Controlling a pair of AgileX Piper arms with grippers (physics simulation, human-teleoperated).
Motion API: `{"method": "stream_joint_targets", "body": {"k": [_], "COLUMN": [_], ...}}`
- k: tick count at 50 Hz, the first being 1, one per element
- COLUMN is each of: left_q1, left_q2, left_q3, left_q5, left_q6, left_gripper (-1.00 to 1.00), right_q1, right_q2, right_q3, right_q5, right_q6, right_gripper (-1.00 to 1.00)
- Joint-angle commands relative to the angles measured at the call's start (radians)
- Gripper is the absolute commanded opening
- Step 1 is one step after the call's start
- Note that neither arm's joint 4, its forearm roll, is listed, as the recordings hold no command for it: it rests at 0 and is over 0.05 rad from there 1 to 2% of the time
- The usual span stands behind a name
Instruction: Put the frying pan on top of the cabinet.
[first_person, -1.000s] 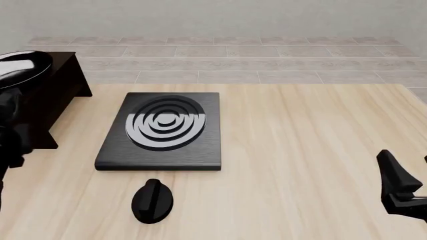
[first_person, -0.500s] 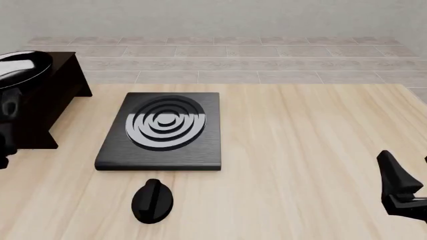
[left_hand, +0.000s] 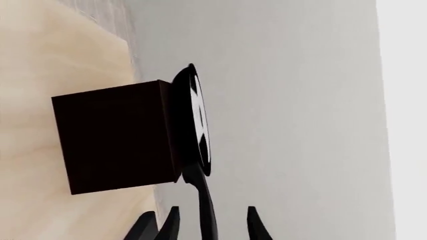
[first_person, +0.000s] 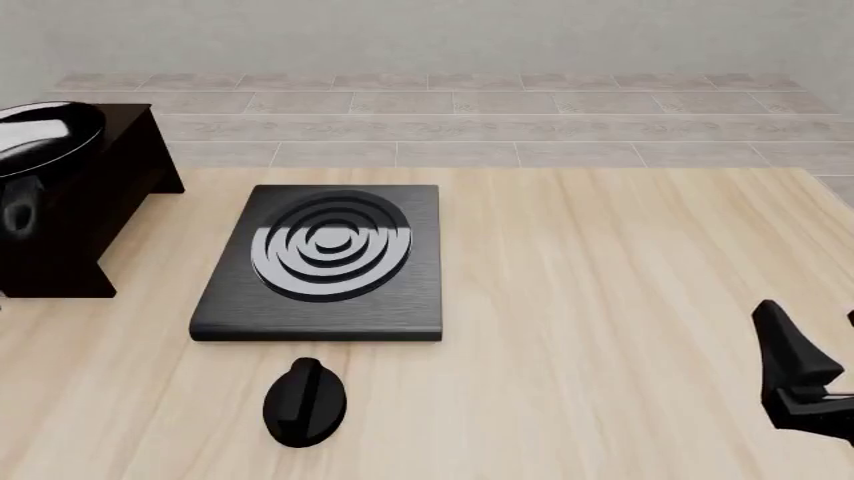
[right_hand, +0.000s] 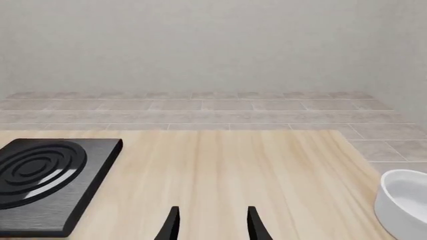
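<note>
The big wooden table (first_person: 601, 300) is holding everything. At its far left the cabinet (first_person: 94, 200) is standing, dark and boxy. In the middle the flat black slab with silver rings (first_person: 327, 260) is lying, and a small black knob (first_person: 306, 400) is sitting just in front of it. A white bowl (right_hand: 403, 200) is showing only in the right wrist view, off to the right side of the table.

The frying pan (first_person: 40, 135) is sitting on top of the cabinet, at the left edge of the front view. In the left wrist view its round part (left_hand: 197, 120) is resting on the cabinet top and its long handle (left_hand: 203, 205) is sticking out past the edge.

The left gripper (left_hand: 207, 225) is hanging around that handle with its fingers wide apart and not touching it, so it is holding nothing. The right gripper (right_hand: 210, 225) is waiting low on the right with its fingers apart too, and empty.

The job looks about done. What could go wrong is this: the handle is running right between the left fingers, so if the arm pulls away crooked, a finger could bump the handle and drag the pan off the cabinet. Backing straight out would be safest.
</note>
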Motion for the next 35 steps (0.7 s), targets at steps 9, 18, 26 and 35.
{"method": "stream_joint_targets", "body": {"k": [9, 18, 26, 35], "left_q1": [0.054, 0.069, 0.069, 0.045], "left_q2": [-0.229, -0.334, -0.443, -0.622], "left_q3": [0.049, 0.065, 0.069, 0.062], "left_q5": [0.117, 0.195, 0.292, 0.464], "left_q6": [-0.008, 0.001, 0.009, 0.039], "left_gripper": [1.0, 1.0, 1.0, 1.0], "right_q1": [0.0, 0.0, -0.001, -0.004], "right_q2": [-0.009, -0.008, -0.024, -0.061], "right_q3": [0.0, 0.0, 0.0, 0.0], "right_q5": [0.008, 0.005, 0.015, 0.045], "right_q6": [0.0, 0.003, 0.004, 0.007], "right_gripper": [1.0, 1.0, 1.0, 1.0]}}
